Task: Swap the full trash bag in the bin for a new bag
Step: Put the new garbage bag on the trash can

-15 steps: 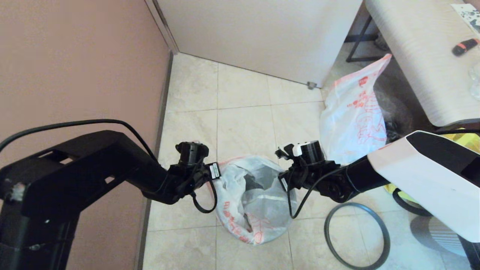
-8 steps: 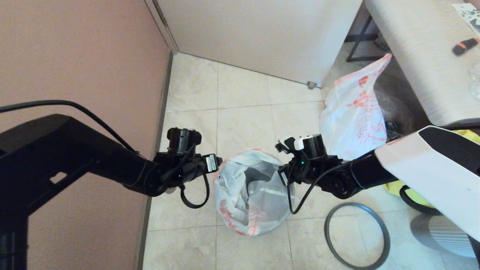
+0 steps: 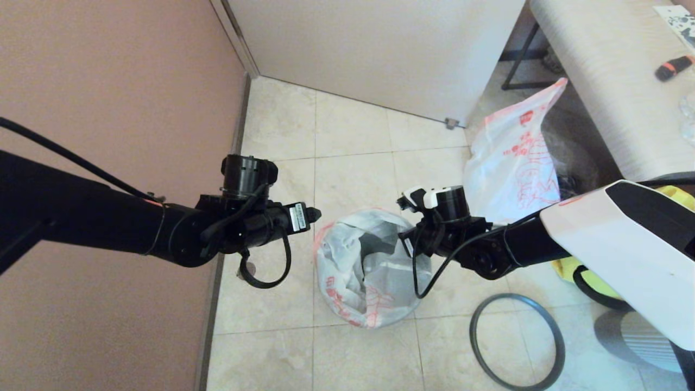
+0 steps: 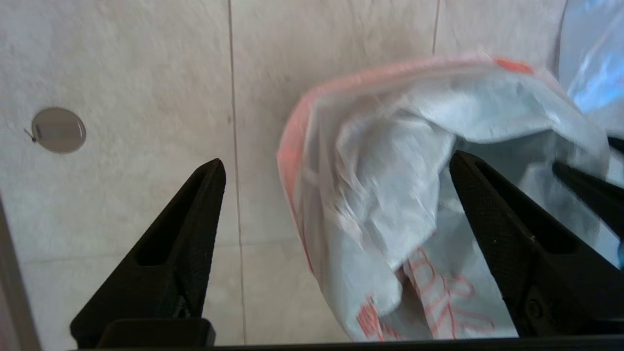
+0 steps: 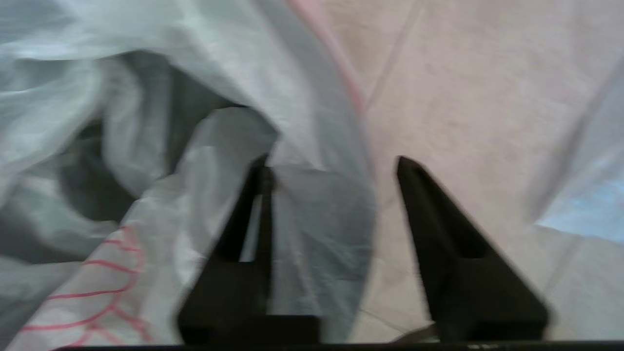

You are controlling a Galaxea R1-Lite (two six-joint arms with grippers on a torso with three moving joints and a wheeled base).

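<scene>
The new bag (image 3: 369, 271) lines the bin between both hands: left hand (image 4: 336, 195) gaping beside its rim, right hand (image 5: 331, 190) parted astride the opposite rim. The hoop (image 3: 516, 342) lies on the floor beside the right hand, nearer that arm.

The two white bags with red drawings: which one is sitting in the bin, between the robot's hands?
The new bag, limp and open-mouthed, lining the bin between both grippers. The full trash bag stands bulging farther back, by the table.

Thin crinkled plastic new bag (image 3: 369, 271); glossy stone-look floor tiles (image 3: 353, 136); textured matt black fingers (image 4: 492, 204).
</scene>
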